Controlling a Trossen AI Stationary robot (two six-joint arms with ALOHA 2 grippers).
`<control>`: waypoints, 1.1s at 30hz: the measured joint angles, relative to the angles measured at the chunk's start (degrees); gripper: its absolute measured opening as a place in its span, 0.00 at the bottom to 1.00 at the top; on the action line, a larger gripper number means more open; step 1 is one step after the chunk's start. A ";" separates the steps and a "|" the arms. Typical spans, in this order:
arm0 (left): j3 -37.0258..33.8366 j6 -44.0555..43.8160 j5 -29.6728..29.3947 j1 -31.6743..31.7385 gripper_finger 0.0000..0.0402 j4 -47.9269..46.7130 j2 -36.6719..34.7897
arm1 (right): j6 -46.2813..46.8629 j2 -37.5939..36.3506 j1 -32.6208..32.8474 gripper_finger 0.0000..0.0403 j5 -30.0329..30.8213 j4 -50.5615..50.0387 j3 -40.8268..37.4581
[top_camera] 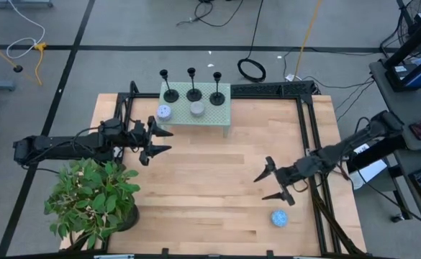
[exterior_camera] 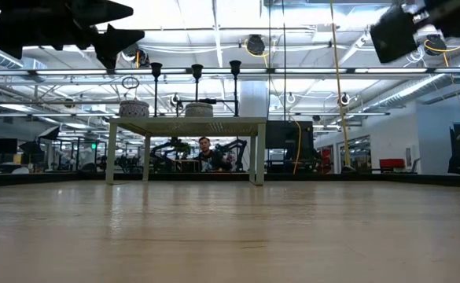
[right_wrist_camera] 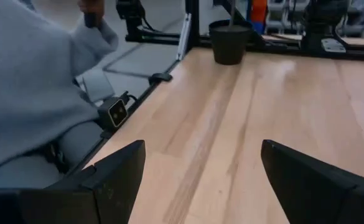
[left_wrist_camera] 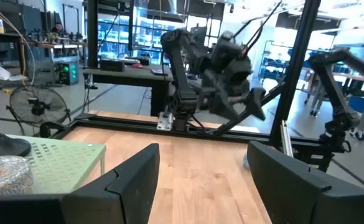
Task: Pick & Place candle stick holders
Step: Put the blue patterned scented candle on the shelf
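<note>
Three candle stick holders point(top_camera: 193, 86) stand in a row along the far edge of a small green stand point(top_camera: 217, 114) at the far side of the table; none is picked yet. The left gripper point(top_camera: 155, 142) hovers just near and left of the stand, fingers part open and empty. By my reading, it is holding still; next the right gripper must reach to the blue round object on the table. The right gripper point(top_camera: 276, 182) is moving well apart at near right, wide open, holding nothing.
</note>
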 joint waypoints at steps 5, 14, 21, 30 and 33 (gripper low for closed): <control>0.00 -0.83 -0.02 -0.02 0.62 -0.06 0.00 | -0.22 -1.00 0.81 0.77 -0.61 14.85 -11.35; 0.00 -0.62 -0.04 -0.02 0.62 -0.26 0.00 | -0.43 0.39 1.81 0.77 -4.89 33.25 -19.46; 0.00 -1.05 -0.06 -0.02 0.62 -0.28 -0.02 | 0.69 3.51 6.03 0.77 -7.17 32.82 -19.48; 0.00 -0.83 -0.07 0.00 0.62 -0.35 0.00 | -2.77 12.12 15.50 0.77 -10.50 31.33 -19.48; 0.00 -0.81 -0.07 -0.01 0.62 -0.32 0.00 | -2.51 16.56 16.69 0.77 -7.33 31.44 -19.48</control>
